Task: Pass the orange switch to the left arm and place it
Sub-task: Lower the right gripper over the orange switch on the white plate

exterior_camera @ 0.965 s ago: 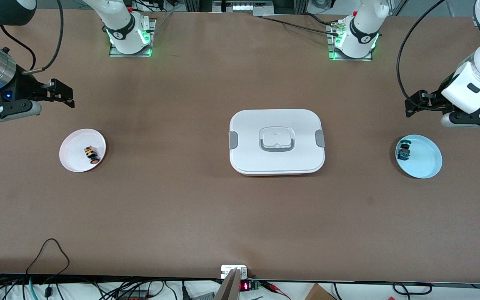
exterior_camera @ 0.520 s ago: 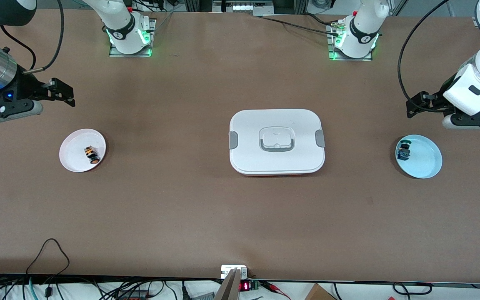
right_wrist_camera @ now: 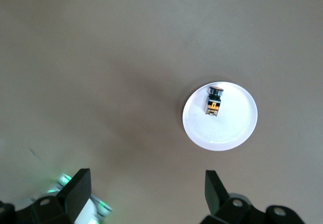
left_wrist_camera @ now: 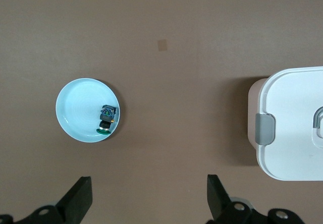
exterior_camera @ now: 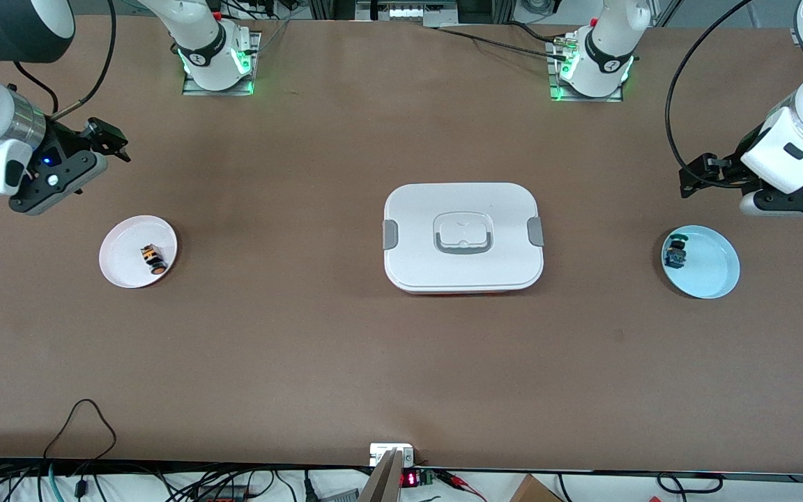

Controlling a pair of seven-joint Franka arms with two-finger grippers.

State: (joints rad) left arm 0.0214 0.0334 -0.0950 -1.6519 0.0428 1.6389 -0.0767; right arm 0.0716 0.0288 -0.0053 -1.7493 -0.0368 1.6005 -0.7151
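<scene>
The orange switch (exterior_camera: pixel 153 258) lies on a small white plate (exterior_camera: pixel 123 272) toward the right arm's end of the table. It also shows in the right wrist view (right_wrist_camera: pixel 214 102) on that plate (right_wrist_camera: pixel 237 130). My right gripper (exterior_camera: pixel 117 143) is open and empty, up in the air over bare table beside the plate; its fingers frame the right wrist view (right_wrist_camera: pixel 146 176). The white box (exterior_camera: pixel 415 230) with grey clips sits at the table's middle, and its end shows in the left wrist view (left_wrist_camera: pixel 292 108). My left gripper (exterior_camera: pixel 693 176) is open and empty in its wrist view (left_wrist_camera: pixel 149 183).
A light blue plate (exterior_camera: pixel 715 272) holds a small blue-and-green switch (exterior_camera: pixel 675 254) toward the left arm's end; both show in the left wrist view (left_wrist_camera: pixel 75 113) (left_wrist_camera: pixel 107 119). The arm bases (exterior_camera: pixel 217 59) (exterior_camera: pixel 593 66) stand along the table's top edge. Cables lie along the near edge.
My right arm's wrist has turned and its gripper has swung a little toward the bases. The left arm has shifted only slightly. The switches, plates and box have not moved.
</scene>
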